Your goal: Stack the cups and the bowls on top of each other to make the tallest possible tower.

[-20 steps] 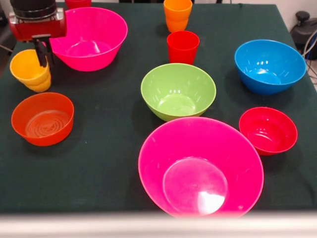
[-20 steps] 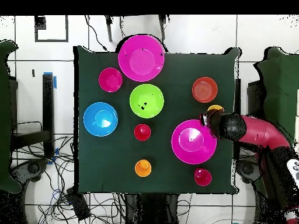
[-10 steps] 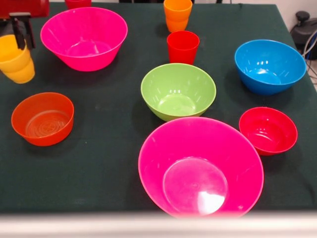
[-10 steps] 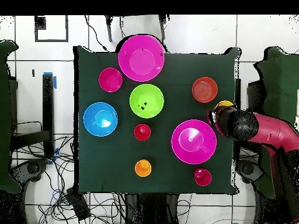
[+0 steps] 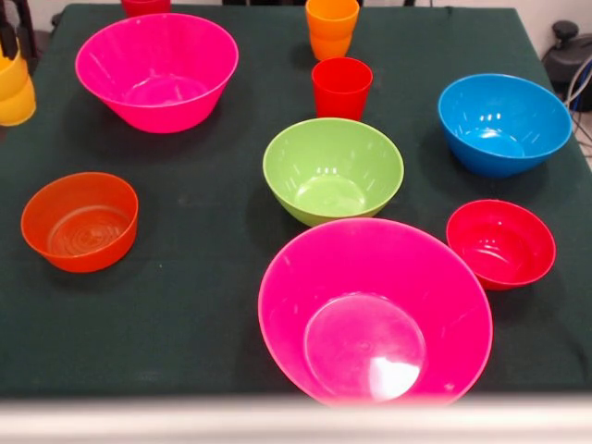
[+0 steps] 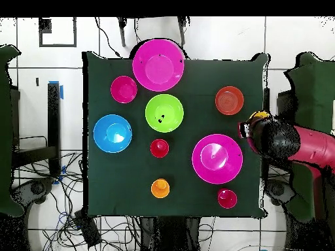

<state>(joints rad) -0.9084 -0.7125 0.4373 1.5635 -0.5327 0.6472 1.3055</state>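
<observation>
My gripper [image 5: 7,51] is shut on the yellow cup [image 5: 15,91] at the far left edge of the front view, with one dark finger inside the rim. From overhead, the cup [image 6: 259,116] and gripper [image 6: 251,125] hang over the table's right edge. On the cloth stand a lime-green bowl [image 5: 333,169], a blue bowl [image 5: 504,123], a small red bowl [image 5: 500,242], a translucent orange bowl [image 5: 80,220], two hot-pink bowls [image 5: 157,69] [image 5: 375,310], a red cup [image 5: 341,86] and an orange cup [image 5: 331,26]. No tower is in view; each stands alone.
Another small red piece [image 5: 145,6] pokes in at the far edge behind the pink bowl. The dark green cloth [image 5: 203,305] covers the table. Cables [image 6: 59,216] and dark chairs [image 6: 10,131] surround it. My red arm [image 6: 311,145] lies off the table's side.
The gripper has lifted the yellow cup from beside the far pink bowl and carried it outward to the table's edge. No bowl or other cup has moved.
</observation>
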